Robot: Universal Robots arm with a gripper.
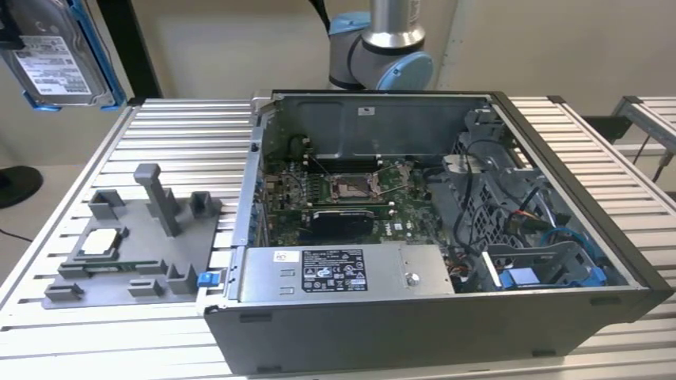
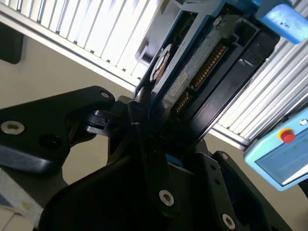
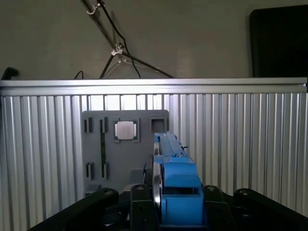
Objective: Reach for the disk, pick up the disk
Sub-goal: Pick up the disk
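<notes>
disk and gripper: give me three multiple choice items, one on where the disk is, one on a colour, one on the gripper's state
1. Where is the disk in the exterior view?
A. held up off the table, at the exterior view's upper left
B. lying flat on the table
C. standing on edge on the table

2. What colour is the frame along the disk's edges?
A. red
B. yellow
C. blue

3. How does the gripper stand?
A. open, clear of the disk
B. shut on the disk
C. shut on nothing

Answers:
1 A: the exterior view shows the disk hanging above the table's corner, touching no slat.
2 C: the first wrist view shows blue plastic along the disk's edge.
3 B: in both wrist views the black fingers press against the disk from either side.
</notes>
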